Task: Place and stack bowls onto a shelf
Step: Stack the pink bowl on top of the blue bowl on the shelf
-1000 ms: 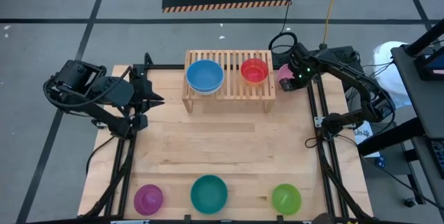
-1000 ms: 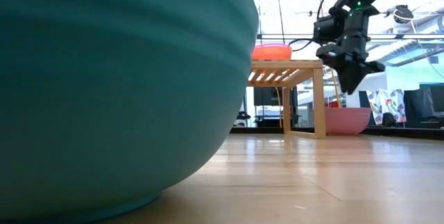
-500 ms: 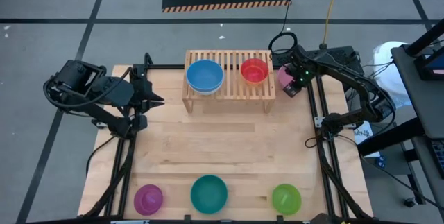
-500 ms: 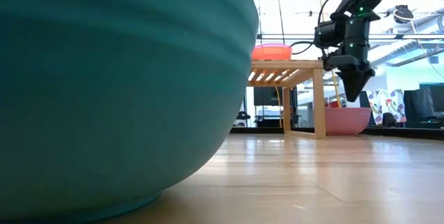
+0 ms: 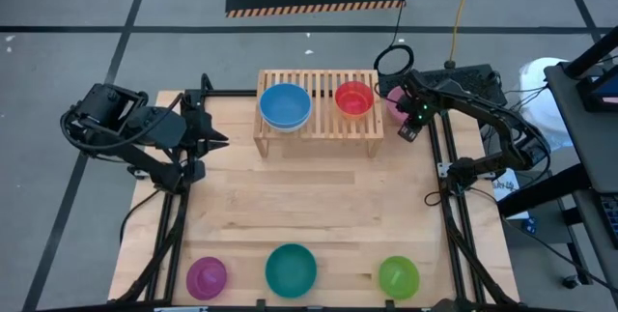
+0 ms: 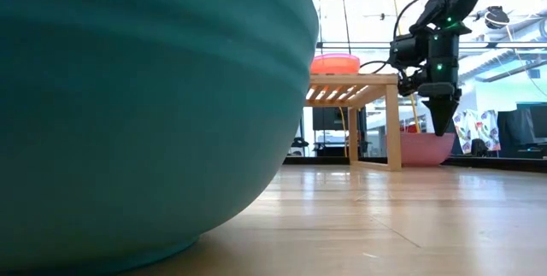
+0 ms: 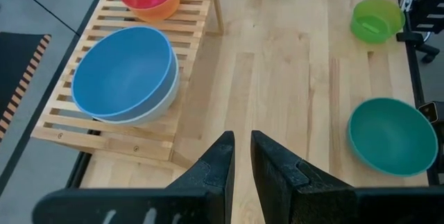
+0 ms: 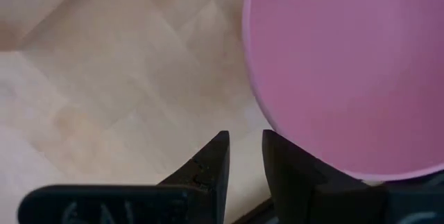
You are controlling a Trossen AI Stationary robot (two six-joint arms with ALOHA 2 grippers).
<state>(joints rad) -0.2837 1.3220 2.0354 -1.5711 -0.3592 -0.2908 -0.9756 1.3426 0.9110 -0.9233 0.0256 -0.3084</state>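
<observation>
Since a second ago the right gripper point(image 6: 442, 128) has swung to point straight down over the near rim of the pink plastic bowl point(image 6: 425, 149), fingers a narrow gap apart, holding nothing. That bowl sits at three o'clock of the slatted wooden shelf point(image 5: 319, 119). Shelved: a blue-on-white bowl stack point(image 5: 285, 106) and red bowl point(image 5: 353, 98); purple bowl point(image 5: 206, 276), teal bowl point(image 5: 291, 269) and green bowl point(image 5: 398, 276) wait at six o'clock.

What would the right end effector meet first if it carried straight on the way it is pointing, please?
Probably the pink bowl: the right end effector points down just above its rim, though it may meet the table beside it instead.
</observation>
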